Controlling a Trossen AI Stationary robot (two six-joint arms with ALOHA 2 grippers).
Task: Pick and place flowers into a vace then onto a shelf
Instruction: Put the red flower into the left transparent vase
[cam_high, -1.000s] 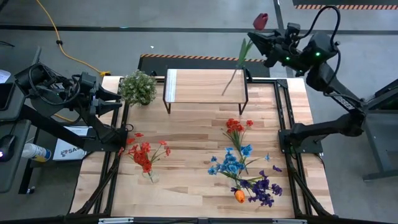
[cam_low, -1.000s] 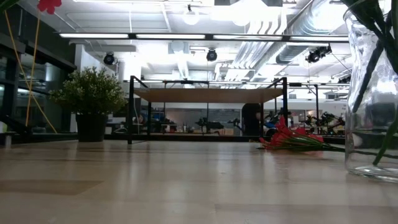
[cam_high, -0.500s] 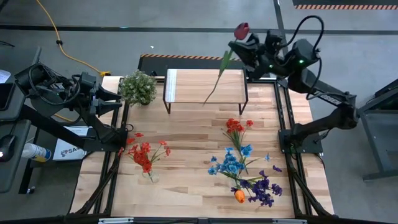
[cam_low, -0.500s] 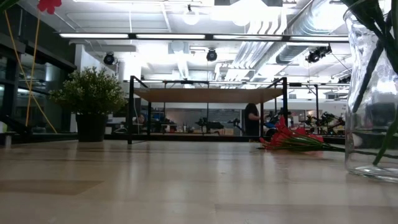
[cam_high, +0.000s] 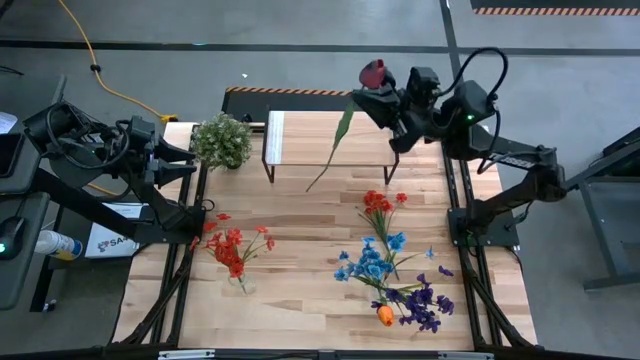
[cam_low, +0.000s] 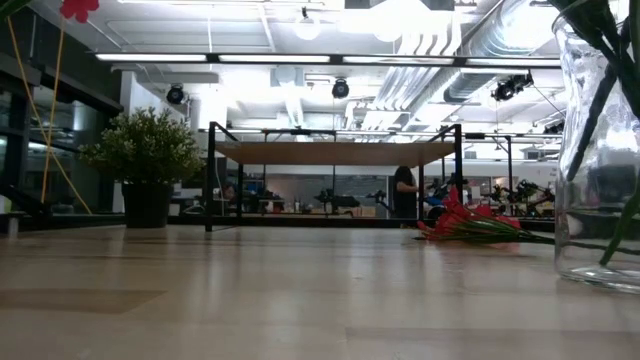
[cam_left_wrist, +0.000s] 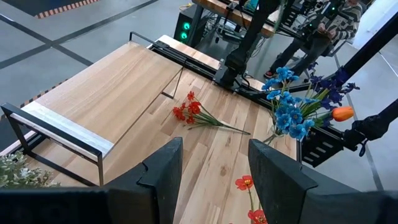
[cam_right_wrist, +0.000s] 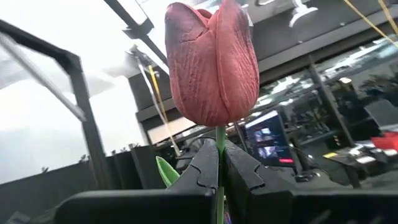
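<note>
above the shelf, right tool gripping dark red tulip

We're looking at a robotics lab: exposed ceiling ducts, strip lights (pretty industrial), monitors and workbenches behind.

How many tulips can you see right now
2. The dark red tulip is pinched by its stem in the right gripper, above the shelf. The orange tulip lies among the purple flowers. More may be hidden.
</note>
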